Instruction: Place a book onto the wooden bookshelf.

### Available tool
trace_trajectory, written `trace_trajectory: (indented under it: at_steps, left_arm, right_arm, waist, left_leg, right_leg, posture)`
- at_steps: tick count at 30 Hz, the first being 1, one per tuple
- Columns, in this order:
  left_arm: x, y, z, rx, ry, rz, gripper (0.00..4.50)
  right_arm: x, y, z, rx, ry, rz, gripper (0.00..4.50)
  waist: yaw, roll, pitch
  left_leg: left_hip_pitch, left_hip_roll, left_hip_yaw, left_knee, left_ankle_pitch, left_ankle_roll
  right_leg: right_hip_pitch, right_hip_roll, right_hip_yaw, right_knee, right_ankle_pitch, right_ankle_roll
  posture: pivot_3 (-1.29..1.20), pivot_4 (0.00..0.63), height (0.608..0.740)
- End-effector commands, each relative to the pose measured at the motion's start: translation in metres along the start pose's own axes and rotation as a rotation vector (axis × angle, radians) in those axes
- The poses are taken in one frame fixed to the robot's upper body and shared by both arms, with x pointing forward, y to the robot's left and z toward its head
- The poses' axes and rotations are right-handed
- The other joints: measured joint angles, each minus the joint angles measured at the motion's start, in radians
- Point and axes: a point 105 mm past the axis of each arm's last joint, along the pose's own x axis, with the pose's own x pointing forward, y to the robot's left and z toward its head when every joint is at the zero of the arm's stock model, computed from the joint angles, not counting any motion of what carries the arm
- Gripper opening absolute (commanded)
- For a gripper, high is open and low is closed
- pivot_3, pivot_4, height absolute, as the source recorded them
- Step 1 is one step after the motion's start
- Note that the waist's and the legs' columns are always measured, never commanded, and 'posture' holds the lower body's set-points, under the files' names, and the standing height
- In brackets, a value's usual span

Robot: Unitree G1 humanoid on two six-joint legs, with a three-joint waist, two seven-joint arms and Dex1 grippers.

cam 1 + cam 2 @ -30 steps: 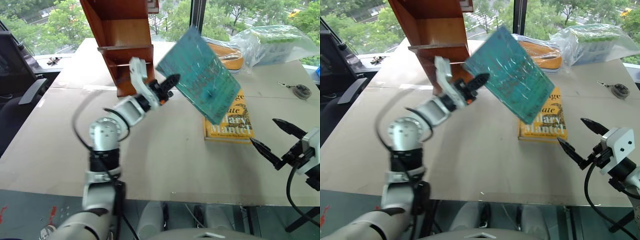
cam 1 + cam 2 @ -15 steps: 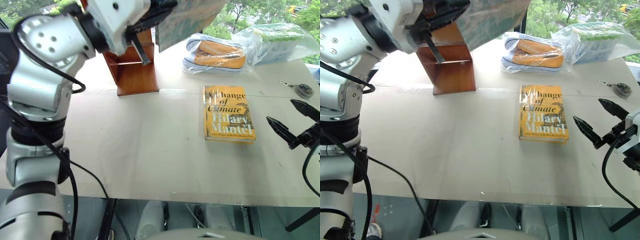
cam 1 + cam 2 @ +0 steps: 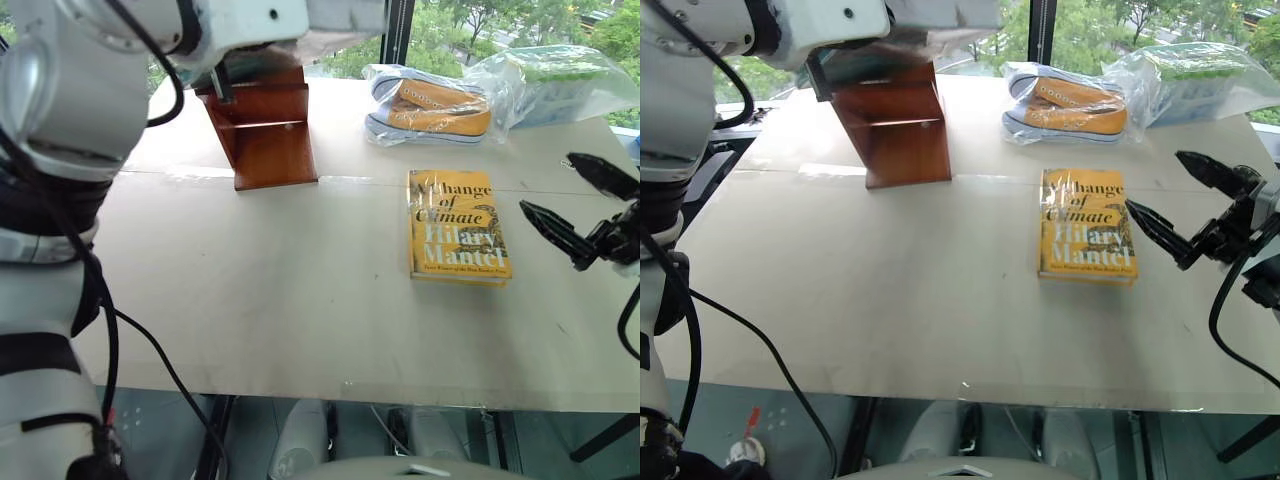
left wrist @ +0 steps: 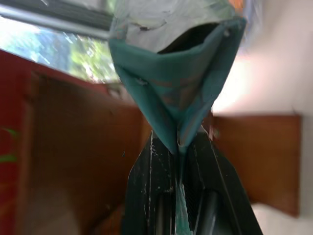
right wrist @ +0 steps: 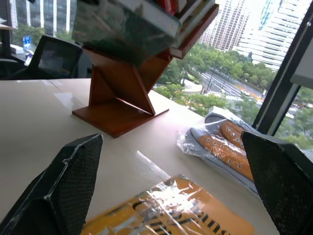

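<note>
The left gripper (image 4: 178, 161) is pinching the book (image 4: 176, 83): its jaws are pressed together on one edge of the teal, plastic-wrapped book, which is projecting straight ahead of the jaws, its covers fanning apart away from the grip. The wooden bookshelf (image 3: 262, 135) is lying directly beyond and below the jaws, with reddish-brown panels showing on both sides of the book in the left wrist view. In the right wrist view the book (image 5: 122, 29) is hanging high against the upper part of the bookshelf (image 5: 120, 95); whether it is touching a shelf board cannot be told. The book's long axis is probably running outward from the jaws toward the bookshelf, so the coming move appears to depend on sliding the book forward and down onto a shelf. The left arm is the nearer one.

To the right, the yellow "Mantel" book (image 3: 456, 226) is lying flat on the surface (image 3: 300, 290). Beyond it, a clear bag is containing a pair of orange sneakers (image 3: 425, 105); beside that, a second clear bag (image 3: 545, 85) is holding green items.

The right gripper (image 3: 577, 210) is hovering just right of the yellow book, jaws spread, holding nothing, well apart from the bookshelf.
</note>
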Motion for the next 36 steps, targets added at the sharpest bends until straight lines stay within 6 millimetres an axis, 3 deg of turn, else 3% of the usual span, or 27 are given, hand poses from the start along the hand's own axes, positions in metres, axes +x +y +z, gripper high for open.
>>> trace_trajectory:
  at_steps: [1,3,9,16,21,29,32,35,36]
  left_arm:
    - [-0.007,0.026,0.006,0.026,0.071,0.058,0.06]
    - [-0.004,0.032,0.013,0.043,0.078,0.060,0.06]
    - [0.018,0.027,0.005,-0.046,0.197,0.001,0.06]
    - [0.047,0.014,-0.026,0.009,0.386,-0.078,0.06]
    - [0.075,0.010,-0.022,0.044,0.392,-0.080,0.06]
    - [0.089,0.004,-0.034,0.055,0.431,-0.101,0.06]
    - [0.086,0.006,-0.035,0.043,0.413,-0.109,1.09]
    - [0.076,0.020,-0.028,-0.006,0.363,-0.062,2.46]
    - [0.071,0.026,-0.025,-0.018,0.337,-0.045,2.46]
  right_arm:
    - [0.003,0.001,0.013,-0.025,-0.009,0.039,4.50]
    - [0.003,0.002,0.013,-0.015,0.013,0.065,4.50]
    - [-0.002,0.002,0.012,-0.013,0.038,0.082,4.50]
    - [-0.001,-0.002,0.027,-0.056,0.006,0.101,4.50]
    - [0.002,-0.005,0.030,-0.072,0.008,0.106,4.50]
    - [0.001,-0.006,0.030,-0.091,0.018,0.100,4.50]
    - [0.000,-0.009,0.032,-0.098,0.018,0.091,4.50]
    - [-0.001,-0.010,0.036,-0.105,0.007,0.085,4.50]
    - [-0.002,-0.010,0.037,-0.106,0.005,0.086,4.50]
  waist:
    - [0.000,0.000,0.000]
    - [0.001,-0.002,0.001]
    - [-0.004,-0.002,0.002]
    - [-0.015,0.000,0.001]
    - [-0.030,0.000,0.001]
    - [-0.038,0.000,0.001]
    - [-0.045,0.000,0.001]
    - [-0.046,-0.003,0.003]
    - [-0.043,-0.003,0.003]
  left_leg:
    - [0.000,0.000,0.000,0.000,0.000,0.000]
    - [-0.001,0.000,0.000,0.000,0.000,0.001]
    - [-0.002,0.000,0.001,0.000,0.000,0.001]
    - [0.001,0.000,0.002,0.000,-0.001,0.001]
    - [0.005,0.000,0.002,0.001,-0.001,0.001]
    - [0.006,0.000,0.005,0.001,-0.001,0.002]
    - [0.003,-0.001,0.004,0.001,-0.001,0.001]
    - [-0.002,-0.001,0.005,0.001,0.000,0.001]
    - [-0.003,-0.001,0.005,0.001,0.000,0.001]
  right_leg:
    - [0.000,0.000,0.000,0.000,0.000,0.000]
    - [-0.001,0.000,0.001,0.000,-0.001,0.001]
    - [-0.002,-0.001,0.004,0.000,-0.001,0.001]
    - [-0.003,0.000,0.008,0.003,-0.001,0.001]
    - [-0.002,0.001,0.010,0.009,-0.001,0.001]
    - [-0.008,0.004,0.022,0.013,-0.001,0.001]
    - [-0.015,0.006,0.028,0.016,0.000,0.001]
    - [-0.020,0.006,0.029,0.017,0.000,0.001]
    - [-0.021,0.006,0.028,0.016,0.000,0.001]
  posture:
    - [0.00,0.150,0.740]
    - [0.00,0.150,0.740]
    - [0.00,0.150,0.740]
    - [0.00,0.150,0.740]
    - [0.00,0.150,0.740]
    - [0.00,0.150,0.740]
    - [0.00,0.150,0.740]
    - [0.00,0.150,0.740]
    - [0.00,0.150,0.740]
